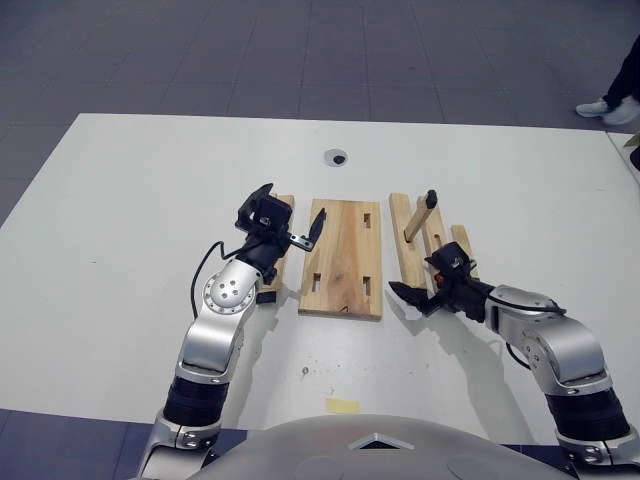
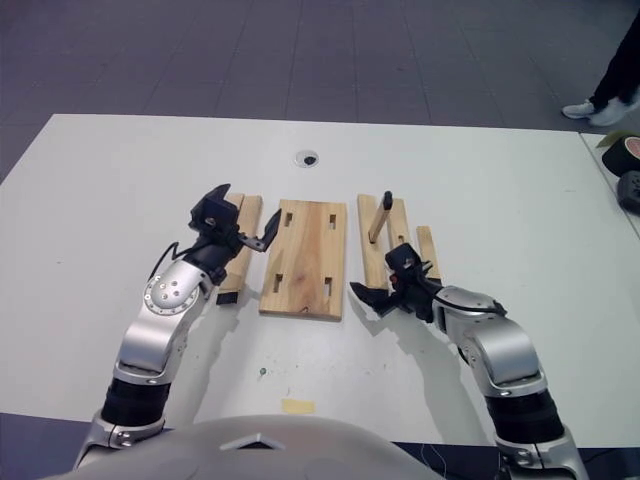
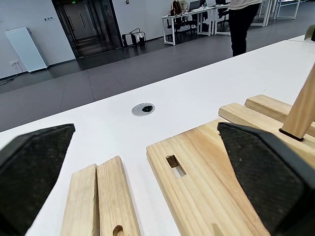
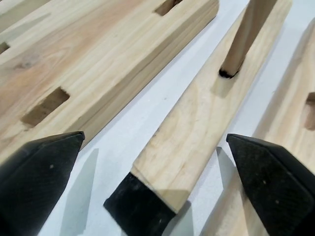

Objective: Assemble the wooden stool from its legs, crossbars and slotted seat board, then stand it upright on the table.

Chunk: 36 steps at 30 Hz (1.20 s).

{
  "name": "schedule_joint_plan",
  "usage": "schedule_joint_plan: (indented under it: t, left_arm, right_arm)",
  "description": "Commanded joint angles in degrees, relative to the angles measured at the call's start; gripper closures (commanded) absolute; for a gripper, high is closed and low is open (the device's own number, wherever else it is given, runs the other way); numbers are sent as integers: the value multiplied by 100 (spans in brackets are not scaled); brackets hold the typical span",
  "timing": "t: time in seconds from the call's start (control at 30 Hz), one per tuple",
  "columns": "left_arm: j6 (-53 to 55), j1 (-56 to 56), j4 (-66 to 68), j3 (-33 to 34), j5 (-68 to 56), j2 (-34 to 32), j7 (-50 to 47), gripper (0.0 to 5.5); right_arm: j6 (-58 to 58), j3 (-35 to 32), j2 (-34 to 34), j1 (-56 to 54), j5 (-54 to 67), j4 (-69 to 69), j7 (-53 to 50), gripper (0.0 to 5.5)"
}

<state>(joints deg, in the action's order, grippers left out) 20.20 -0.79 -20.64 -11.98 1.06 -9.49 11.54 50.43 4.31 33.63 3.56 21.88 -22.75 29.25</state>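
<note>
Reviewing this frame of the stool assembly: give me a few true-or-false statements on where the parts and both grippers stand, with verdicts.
1. The seat board lies flat on the table, its four slots showing. True.
2. The left gripper is shut on a leg. False: it is open and empty, above the two wooden pieces on the robot's left.
3. A rod sticks up from a plank on the robot's right. True.
4. The stool stands assembled. False: its parts lie separate.
5. The right gripper is open. True.
</note>
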Motion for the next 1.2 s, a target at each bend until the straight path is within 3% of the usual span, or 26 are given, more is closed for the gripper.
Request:
schedule_joint_plan:
  t: [0.03,0.17,0.43,0.87,1.1,1.2]
  left_arm:
    - [80,107,-54,-71,143,-2,-58,10]
    - [89,137,-57,-171,241,14,-73,10]
    - [172,282,-85,-283,322,68,-182,10]
    - [395,373,-80,-248,308,173,-133,10]
    - [393,76,59,-81,237,42,88,10]
    - [516,-134,-35,303,-167,74,267,10]
  right_arm:
    - [349,-47,98,-17,4,59,-20,12]
    - [823,-144,82,-33,105,57,-79,12]
    - [1295,-12,36,-393,53,-18,-246,137]
    - [1111,250,100,-772,-292,154,-291,339]
    - [743,191,-297,-712,-445,198,-550,344]
    - [189,-105,-729,-688,-468,212,-803,344]
